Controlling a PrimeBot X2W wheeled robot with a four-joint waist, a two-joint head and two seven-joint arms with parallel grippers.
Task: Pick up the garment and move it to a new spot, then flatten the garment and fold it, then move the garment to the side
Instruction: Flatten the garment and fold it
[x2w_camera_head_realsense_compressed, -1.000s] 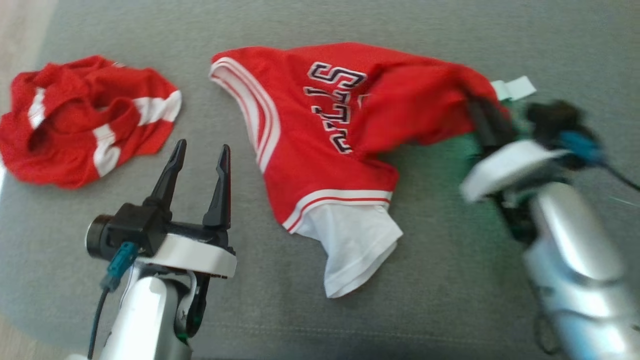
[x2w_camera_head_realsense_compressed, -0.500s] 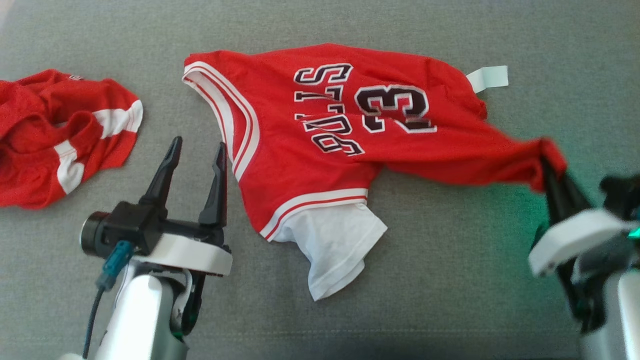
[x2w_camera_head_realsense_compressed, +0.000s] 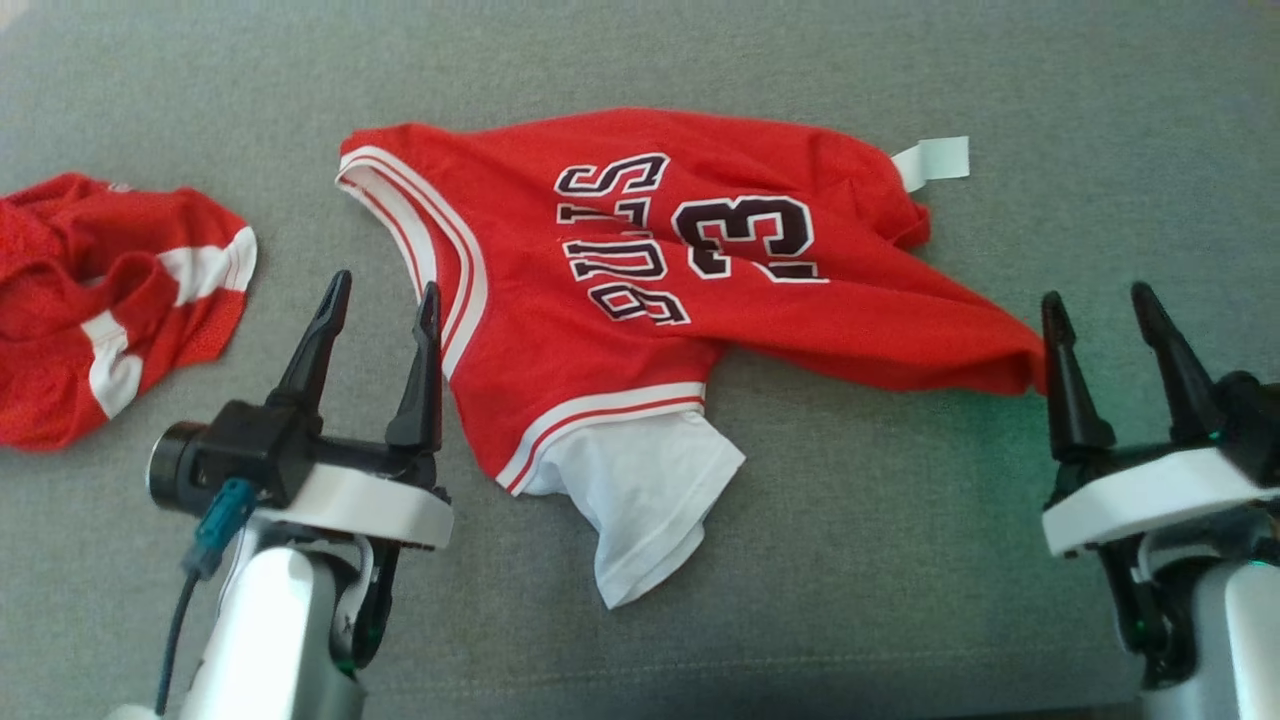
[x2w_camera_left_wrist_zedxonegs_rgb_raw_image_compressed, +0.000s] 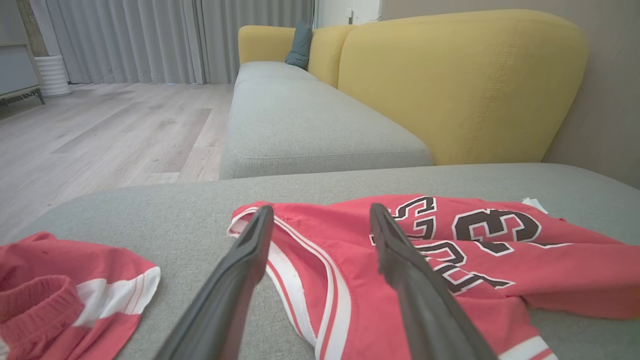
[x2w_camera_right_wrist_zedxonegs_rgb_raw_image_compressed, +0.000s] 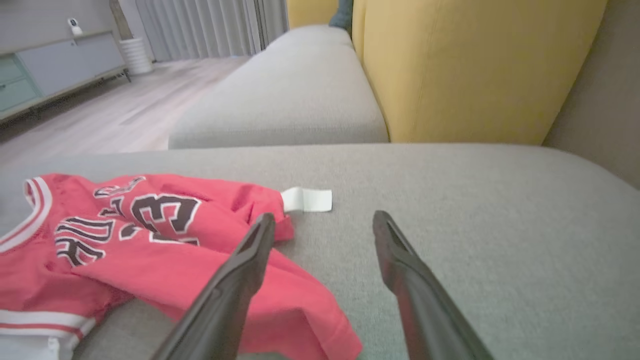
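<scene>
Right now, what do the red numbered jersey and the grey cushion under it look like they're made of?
The red numbered jersey looks like thin matte knit, probably synthetic: it drapes in soft folds. The grey cushion looks like matte woven upholstery: fine flecked weave, seam near the edge.

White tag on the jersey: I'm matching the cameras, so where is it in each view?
Head view: white tag upper right, at the far corner of the jersey.
Left wrist view: tag far right, beyond the number.
Right wrist view: tag at centre.
Shared landmark: number 23.
</scene>
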